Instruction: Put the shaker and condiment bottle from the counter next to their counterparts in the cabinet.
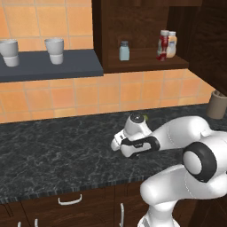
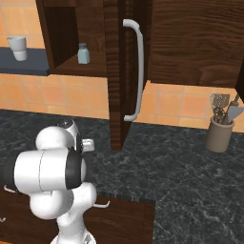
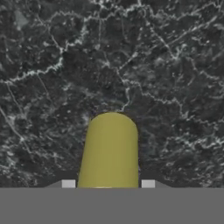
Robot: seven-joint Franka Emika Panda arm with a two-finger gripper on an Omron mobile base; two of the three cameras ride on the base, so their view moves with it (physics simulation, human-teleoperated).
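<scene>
Left base view, left to right: the gripper point(image 1: 119, 144) sits low over the counter point(image 1: 57, 150), hand pointing left and down, with a sliver of yellow just behind the wrist. Up right, the cabinet point(image 1: 137, 31) is open; on its shelf stands the pale shaker point(image 1: 124, 50), then, well apart to the right, the condiment bottle point(image 1: 162, 45) touching or just in front of the orange-tan bottle point(image 1: 171, 43). Judge the bottle half done; the yellow shaker remains.

Hand view: the shaker point(image 3: 110, 151) fills the lower centre, its long axis running straight away from the camera, in line with the fingers. One fingertip point(image 3: 68, 183) shows left of it, one right, both hard against its sides. You appear to have it clamped; the contact itself is hidden at the frame's bottom edge, so treat the grip as likely, not proven. Black stone beyond it all round.

Right base view: the pale shaker point(image 2: 83, 54) stands up and right of the hand, left of the open door edge.

What your coming move turns on: the target lies above and to the right of the gripper, so you lift first, then carry right and in. Mind the shelf lip.
</scene>
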